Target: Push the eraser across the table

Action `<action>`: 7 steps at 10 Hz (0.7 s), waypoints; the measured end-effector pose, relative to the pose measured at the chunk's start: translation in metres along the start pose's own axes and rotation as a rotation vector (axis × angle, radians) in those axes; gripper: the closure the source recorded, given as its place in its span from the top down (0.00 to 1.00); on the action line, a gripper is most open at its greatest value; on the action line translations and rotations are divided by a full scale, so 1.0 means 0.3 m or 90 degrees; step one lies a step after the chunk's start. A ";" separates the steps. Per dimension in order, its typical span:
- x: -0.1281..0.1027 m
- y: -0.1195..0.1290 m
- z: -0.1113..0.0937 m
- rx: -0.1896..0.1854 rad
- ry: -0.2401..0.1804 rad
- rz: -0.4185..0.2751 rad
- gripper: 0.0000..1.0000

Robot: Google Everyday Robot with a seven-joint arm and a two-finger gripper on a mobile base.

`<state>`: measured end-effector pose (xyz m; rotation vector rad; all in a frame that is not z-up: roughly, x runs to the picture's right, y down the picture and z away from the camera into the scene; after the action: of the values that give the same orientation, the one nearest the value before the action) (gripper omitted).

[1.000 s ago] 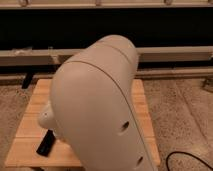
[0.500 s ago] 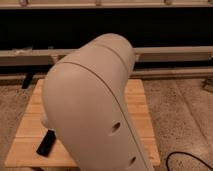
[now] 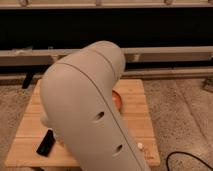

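arm: a big pale arm shell [image 3: 90, 115] sat right in front of the camera and blocked the whole middle of the table [image 3: 145, 130]
gripper: it was somewhere behind that shell, out of sight over the table, so honestly I couldn't tell if it was spread or closed
eraser: the flat black block [image 3: 46, 143] lay on the table near its front left corner, angled a bit, just beside the shell's left edge
table: light wooden plank top, only its left and right strips and back edge showed
orange thing: a sliver of something round and orange-red [image 3: 118, 100] peeked out on the table's right half, tight against the shell
white bit: a tiny white thing [image 3: 141, 145] sat near the table's front right edge
cable: a black cable [image 3: 187, 159] curled on the speckled floor off the table's front right corner
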<state>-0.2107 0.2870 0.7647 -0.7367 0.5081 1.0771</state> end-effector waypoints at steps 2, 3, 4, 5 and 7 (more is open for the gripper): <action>-0.009 0.038 0.016 0.000 0.007 -0.024 0.34; -0.011 0.057 0.024 0.001 0.012 -0.035 0.24; -0.015 0.071 0.034 0.003 0.016 -0.046 0.13; -0.016 0.077 0.038 0.007 0.020 -0.052 0.06; -0.021 0.101 0.040 0.008 0.021 -0.066 0.00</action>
<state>-0.2407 0.3006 0.7683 -0.7621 0.4987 0.9661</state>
